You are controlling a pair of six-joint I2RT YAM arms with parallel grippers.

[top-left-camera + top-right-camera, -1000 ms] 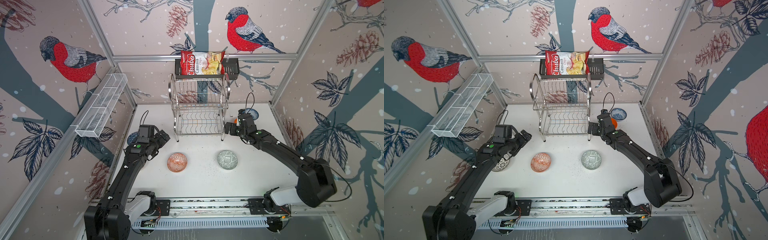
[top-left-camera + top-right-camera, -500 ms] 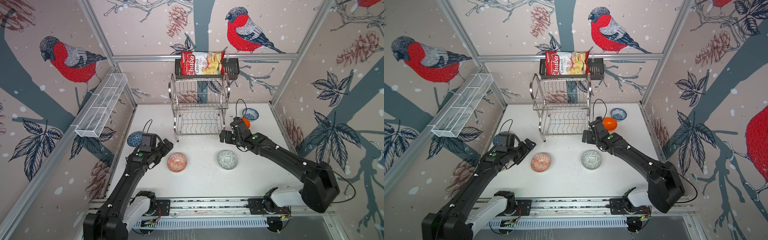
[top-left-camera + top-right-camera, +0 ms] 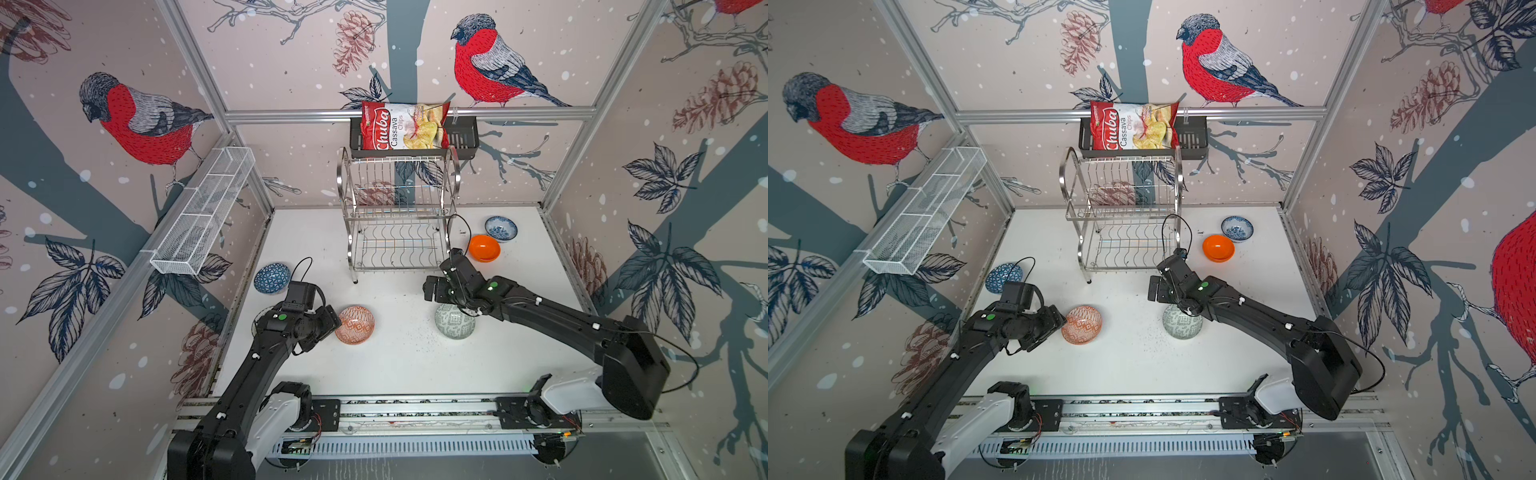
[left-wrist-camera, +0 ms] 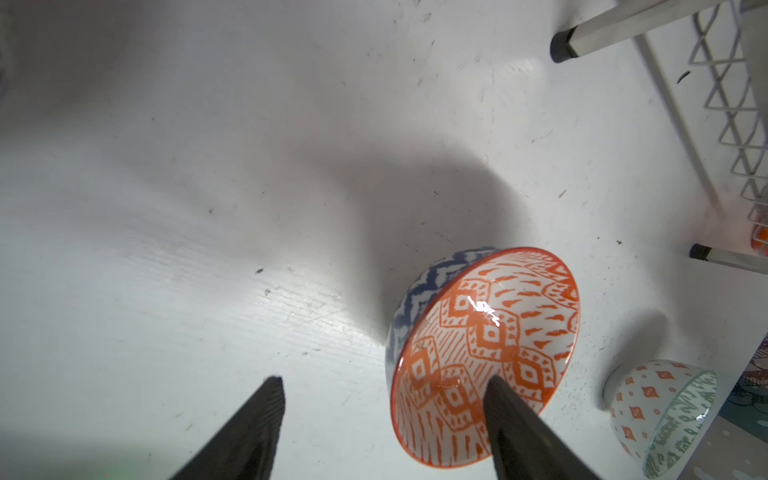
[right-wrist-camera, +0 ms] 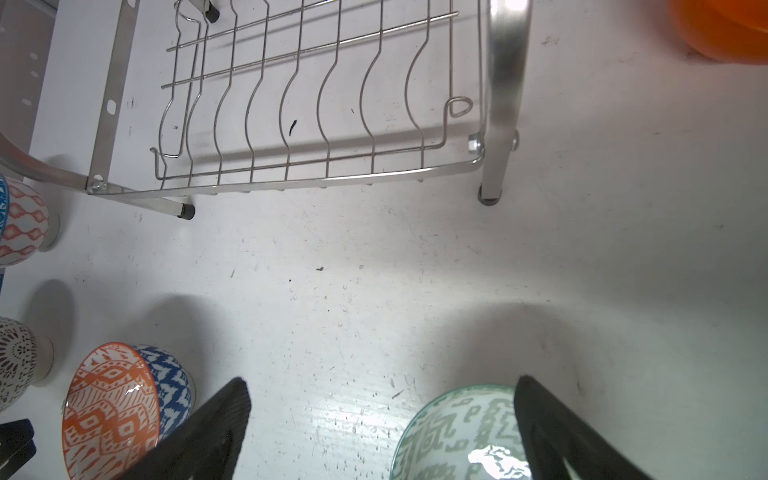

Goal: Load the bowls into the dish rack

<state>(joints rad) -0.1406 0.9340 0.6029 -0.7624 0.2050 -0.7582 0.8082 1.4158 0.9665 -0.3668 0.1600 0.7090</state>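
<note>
The steel dish rack (image 3: 399, 216) stands empty at the back middle. My left gripper (image 4: 382, 380) is open astride the near rim of the orange-white patterned bowl (image 3: 358, 328), one finger (image 4: 511, 419) over its inside and the other outside it. My right gripper (image 5: 382, 384) is open just above the grey-green patterned bowl (image 3: 455, 323), with one finger (image 5: 548, 419) over that bowl. A dark blue bowl (image 3: 272, 278) sits at the left. A plain orange bowl (image 3: 484, 248) and a white-blue floral bowl (image 3: 500, 228) sit right of the rack. The dotted bowl (image 5: 12, 365) is mostly hidden under my left arm in both top views.
A black basket (image 3: 463, 139) holding a chips bag (image 3: 403, 126) hangs on the back wall above the rack. A long white mesh basket (image 3: 203, 216) is fixed to the left wall. The rack's feet (image 5: 490, 195) stand close beyond my right gripper.
My left gripper pulled back and came down to the orange-white bowl and its jaws narrowed. My right gripper pulled back from beside the rack and came down over the grey-green bowl.
</note>
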